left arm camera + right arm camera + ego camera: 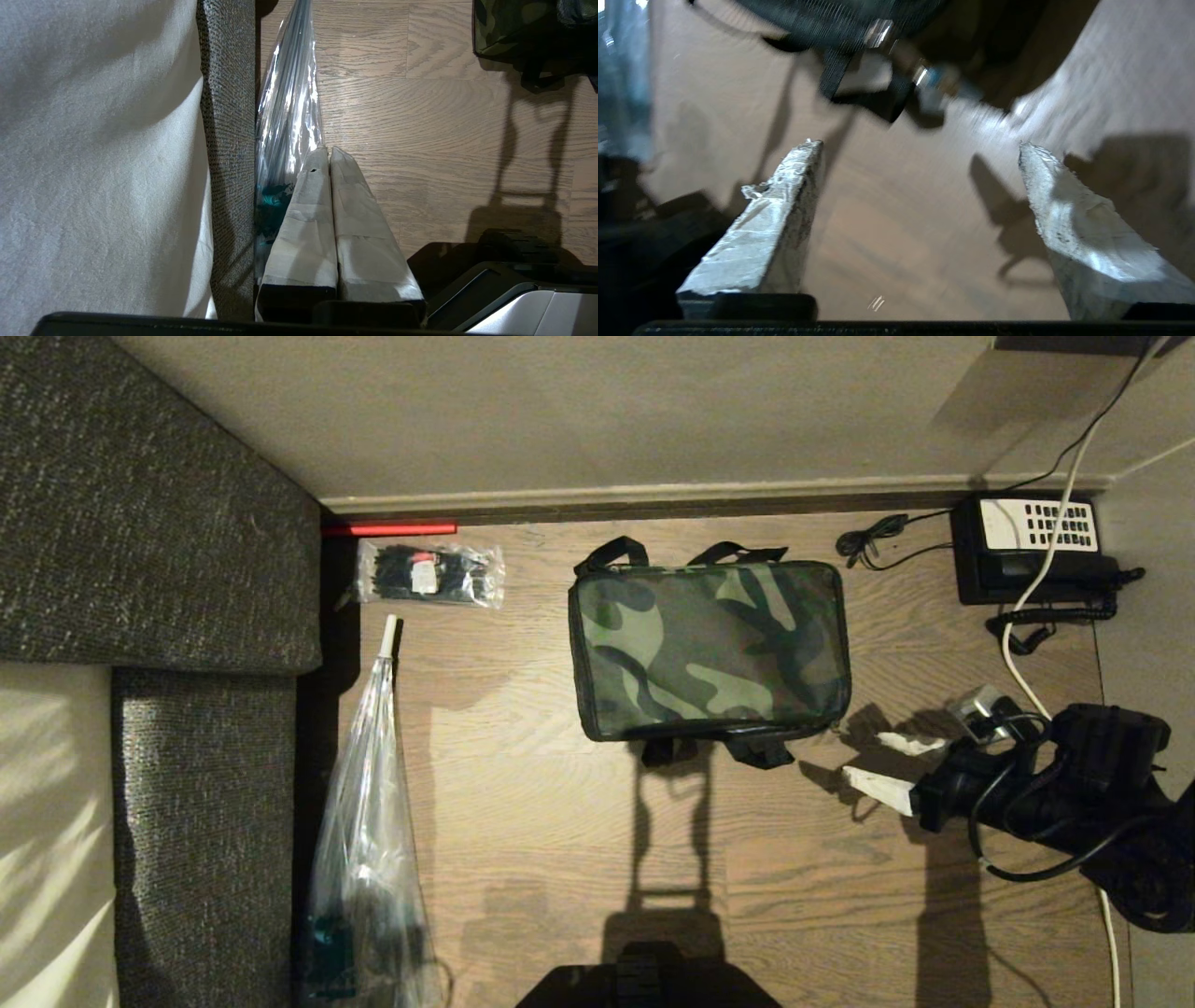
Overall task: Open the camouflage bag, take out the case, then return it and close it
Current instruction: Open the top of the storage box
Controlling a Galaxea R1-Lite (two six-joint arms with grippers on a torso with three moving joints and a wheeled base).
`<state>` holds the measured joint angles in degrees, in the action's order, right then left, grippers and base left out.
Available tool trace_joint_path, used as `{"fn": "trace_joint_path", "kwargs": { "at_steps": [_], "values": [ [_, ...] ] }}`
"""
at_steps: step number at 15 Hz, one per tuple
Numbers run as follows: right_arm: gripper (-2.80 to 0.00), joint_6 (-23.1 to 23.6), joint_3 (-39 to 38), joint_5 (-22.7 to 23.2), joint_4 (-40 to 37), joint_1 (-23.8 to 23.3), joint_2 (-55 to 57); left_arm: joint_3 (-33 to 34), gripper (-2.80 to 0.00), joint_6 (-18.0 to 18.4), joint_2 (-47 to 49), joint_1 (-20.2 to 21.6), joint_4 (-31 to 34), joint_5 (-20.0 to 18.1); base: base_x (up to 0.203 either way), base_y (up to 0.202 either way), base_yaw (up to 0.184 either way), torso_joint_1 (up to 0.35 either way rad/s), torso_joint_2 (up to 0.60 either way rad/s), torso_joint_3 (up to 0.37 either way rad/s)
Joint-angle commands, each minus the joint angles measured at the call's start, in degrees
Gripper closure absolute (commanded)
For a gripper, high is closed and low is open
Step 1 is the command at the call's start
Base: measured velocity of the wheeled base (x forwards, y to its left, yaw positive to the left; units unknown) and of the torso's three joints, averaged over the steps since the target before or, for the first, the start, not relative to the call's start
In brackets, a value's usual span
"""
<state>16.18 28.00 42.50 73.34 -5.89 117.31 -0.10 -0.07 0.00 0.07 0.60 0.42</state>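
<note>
A: Right tool [882, 767], fingers spread wide apart, nothing between them. It sits low over the wooden table [523, 821], just off the near right corner of the camouflage bag [709, 649]. The bag lies flat ahead of the tool and to its left, lid down, straps [747, 747] splayed toward us.

B: Zipper?

A: It looks shut all the way round from the head view. In the right wrist view a shiny metal zipper pull [924, 77] hangs at the bag's corner, just ahead of the fingertips [808, 149], not touching them. That view is smeared, so I can't read it finely.

B: Case?

A: Not visible. Presumably inside the bag; can't confirm.

B: Left side?

A: Left tool [327, 154], fingers pressed together, empty, parked beside the clear plastic sleeve [289, 107] and the grey upholstered seat [226, 140], well away from the bag.

B: My read: either the bag is done or the pull needs taking.

A: Can't tell which. If taking it: bring the fingers onto the pull alone, clear of the strap beside it, close squarely, then draw along the seam rather than upward, since the soft bag may drag across the table.
</note>
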Motion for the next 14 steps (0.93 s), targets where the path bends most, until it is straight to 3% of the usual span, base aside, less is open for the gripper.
{"fn": "trace_joint_path", "kwargs": {
  "at_steps": [1,13,14],
  "values": [
    [-2.80,0.05,2.35,0.14,3.35,0.10,4.14,0.01,0.00,-0.01,-0.06,0.01,0.02,0.02,0.000,0.000,0.000,0.000,0.00,0.000],
    [-2.80,-4.22,9.97,0.31,14.33,3.60,12.60,0.01,0.00,-0.01,-0.09,0.01,0.02,0.02,0.000,0.000,0.000,0.000,0.00,0.000],
    [0.00,-4.11,10.07,0.31,14.33,3.60,12.86,0.01,0.00,-0.01,-0.09,0.01,0.02,0.02,0.000,0.000,0.000,0.000,0.00,0.000]
  ]
}}
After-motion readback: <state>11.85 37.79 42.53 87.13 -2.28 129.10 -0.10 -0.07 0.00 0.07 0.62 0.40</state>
